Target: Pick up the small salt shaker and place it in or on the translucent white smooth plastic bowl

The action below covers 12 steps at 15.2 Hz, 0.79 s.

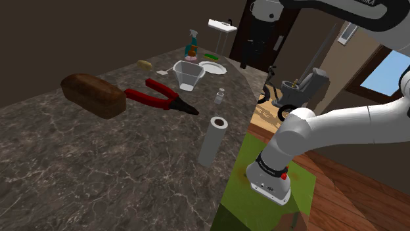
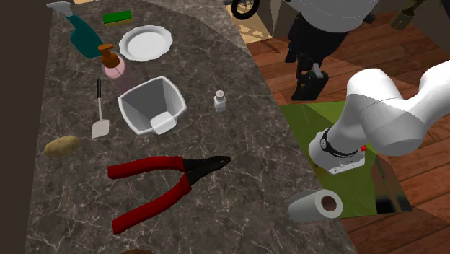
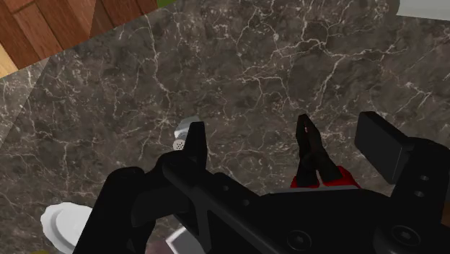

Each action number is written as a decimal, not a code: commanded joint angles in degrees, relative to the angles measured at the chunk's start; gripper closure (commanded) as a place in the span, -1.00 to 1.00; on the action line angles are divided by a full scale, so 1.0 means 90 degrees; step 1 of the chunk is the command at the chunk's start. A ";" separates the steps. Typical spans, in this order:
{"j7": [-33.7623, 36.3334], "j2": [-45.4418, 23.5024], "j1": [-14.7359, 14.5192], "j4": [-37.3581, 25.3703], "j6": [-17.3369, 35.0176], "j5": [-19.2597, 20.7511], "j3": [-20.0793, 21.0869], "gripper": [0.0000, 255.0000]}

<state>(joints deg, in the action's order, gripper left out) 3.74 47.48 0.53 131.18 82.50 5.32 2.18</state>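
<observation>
across the second exterior view from its left, the dark marbled countertop carries a brownish potato and a teal spray bottle at the far side, then a spatula, a pink soap dispenser, a green sponge and a white plate. next stands the white bowl, upright and square-sided, and below it in that view lie the red-handled pliers, flat, with handles spread. the small salt shaker stands upright on the counter just beside the bowl on that view's right, apart from it and near the counter's edge. further right a paper towel roll stands at the edge, and the white arm rises from the green-topped stand. in the shoulder view a brown loaf lies at the counter's left, well apart from the shaker. in the wrist view the gripper hangs over the marbled surface, its two black fingers standing wide apart with nothing clasped between them; the shaker's perforated top peeks out at the outer side of one finger, partly hidden by it and not in the gap, while a strip of the pliers' red shows near the other finger.
</observation>
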 commanded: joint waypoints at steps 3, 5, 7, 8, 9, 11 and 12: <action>-0.0178 -0.0127 0.0041 0.0233 0.0384 0.0091 -0.0221 -1.00; -0.0355 -0.0293 0.0087 0.0433 0.0772 0.0175 -0.0442 -1.00; -0.0531 -0.0498 0.0129 0.0598 0.1165 0.0253 -0.0665 -1.00; -0.0620 -0.0616 0.0151 0.0668 0.1363 0.0287 -0.0775 -1.00; -0.0708 -0.0743 0.0170 0.0729 0.1562 0.0319 -0.0886 -1.00; -0.0889 -0.1027 0.0205 0.0824 0.1959 0.0371 -0.1108 -1.00; -0.0981 -0.1183 0.0221 0.0858 0.2157 0.0390 -0.1218 -1.00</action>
<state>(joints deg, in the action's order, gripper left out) -4.27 38.72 2.43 138.86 99.79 8.69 -7.77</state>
